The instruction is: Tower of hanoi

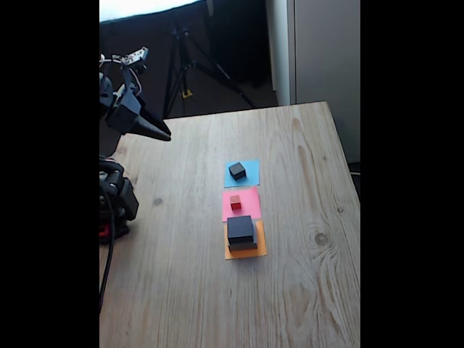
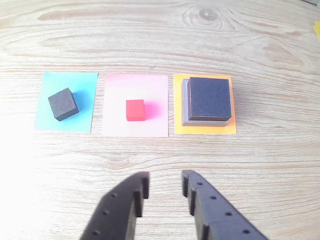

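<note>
The hand (image 2: 164, 186) hangs empty above the wooden bench (image 2: 150, 30), its two dark fingers parted by a narrow gap and pointing toward the row of paper squares; in the fixed view the hand (image 1: 163, 135) sits high at the left edge, well apart from the blocks. Straight ahead of the fingertips in the wrist view lies the tiny red cube (image 2: 135, 110), alone near the middle of the pink paper square (image 2: 135, 85). To its left the small black cube (image 2: 63, 104) sits on the blue paper square (image 2: 47, 85), turned a little out of line with the paper's edges. To the right, on the orange paper square (image 2: 205, 131), the black slab (image 2: 210, 97) rests on the wider grey slab (image 2: 184, 100), whose rim shows along the left and near sides. All four pieces look like light, rigid blocks with matte faces, probably foam or wood, so they should not slip or crush under a gentle pinch. The red cube is small enough that the fingers must close squarely across two opposite flat sides, or it may twist out or tip. The black cube, being rotated, calls for the hand to turn to match its faces. The papers beneath look loose and could slide if dragged.
</note>
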Action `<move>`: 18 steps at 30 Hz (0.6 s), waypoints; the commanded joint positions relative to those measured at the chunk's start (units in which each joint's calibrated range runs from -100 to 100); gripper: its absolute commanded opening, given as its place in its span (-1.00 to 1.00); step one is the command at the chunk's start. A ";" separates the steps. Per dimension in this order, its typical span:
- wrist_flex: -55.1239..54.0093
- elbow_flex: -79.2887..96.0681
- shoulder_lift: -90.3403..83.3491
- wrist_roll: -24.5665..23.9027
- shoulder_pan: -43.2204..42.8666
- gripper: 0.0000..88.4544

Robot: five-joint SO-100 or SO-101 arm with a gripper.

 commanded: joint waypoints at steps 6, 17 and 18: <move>-25.55 35.78 -10.85 0.69 0.50 -0.55; -83.91 77.33 -9.18 0.69 0.75 -0.41; -86.26 78.51 -8.12 0.69 0.75 -0.41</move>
